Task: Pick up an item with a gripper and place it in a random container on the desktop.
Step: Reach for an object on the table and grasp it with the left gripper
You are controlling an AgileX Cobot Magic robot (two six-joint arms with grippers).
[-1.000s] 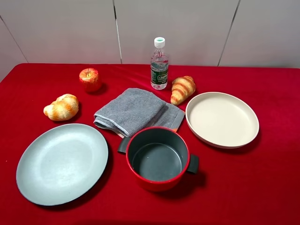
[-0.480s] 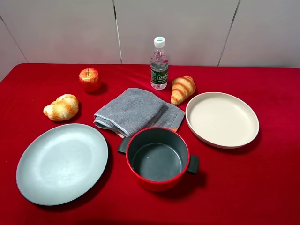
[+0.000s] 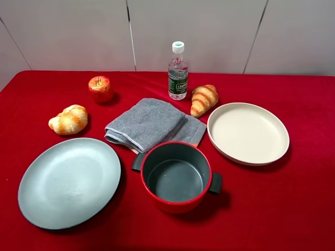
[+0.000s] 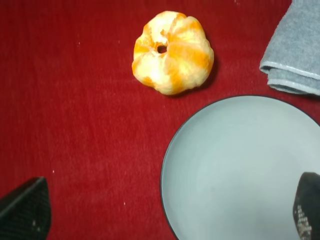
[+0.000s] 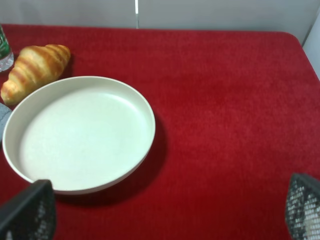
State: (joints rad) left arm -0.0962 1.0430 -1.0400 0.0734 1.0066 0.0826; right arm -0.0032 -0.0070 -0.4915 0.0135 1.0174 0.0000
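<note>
The red apple (image 3: 99, 87) sits at the back left of the red desktop (image 3: 293, 209), apart from everything else. The red pot (image 3: 178, 205) with a dark grey inside stands empty at the front middle. Neither arm shows in the exterior high view. In the left wrist view my left gripper (image 4: 165, 215) is open and empty, its fingertips (image 4: 25, 212) wide apart above the edge of the grey plate (image 4: 240, 170). In the right wrist view my right gripper (image 5: 166, 210) is open and empty, near the cream dish (image 5: 80, 132). The apple and pot are out of both wrist views.
A grey plate (image 3: 69, 182) lies front left and a croissant (image 3: 68, 119) behind it. A grey towel (image 3: 152, 124) lies behind the pot. A water bottle (image 3: 178, 72), a second croissant (image 3: 203, 99) and the cream dish (image 3: 248, 133) stand at the back and right.
</note>
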